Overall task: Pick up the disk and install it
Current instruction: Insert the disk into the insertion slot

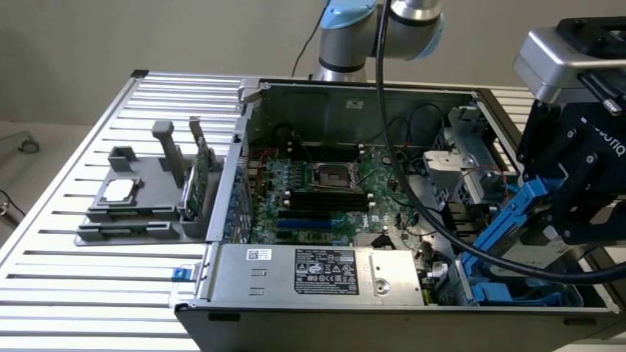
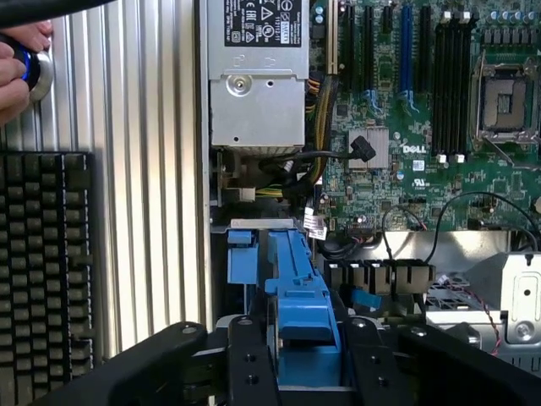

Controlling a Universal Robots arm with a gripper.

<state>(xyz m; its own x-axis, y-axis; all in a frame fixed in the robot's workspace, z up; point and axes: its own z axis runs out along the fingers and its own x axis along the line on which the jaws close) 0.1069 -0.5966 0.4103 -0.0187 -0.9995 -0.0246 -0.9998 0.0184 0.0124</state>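
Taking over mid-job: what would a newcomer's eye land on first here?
The open grey metal computer case, green motherboard exposed, sits on the slatted aluminium table. At the exterior view's right, the black gripper is at the tilted blue plastic disk carrier above the case's near corner.

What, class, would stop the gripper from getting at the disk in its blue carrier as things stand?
Probably nothing, so yes: the disk sits right at the gripper, tilted into a corner of the computer case, a black cable beside it.
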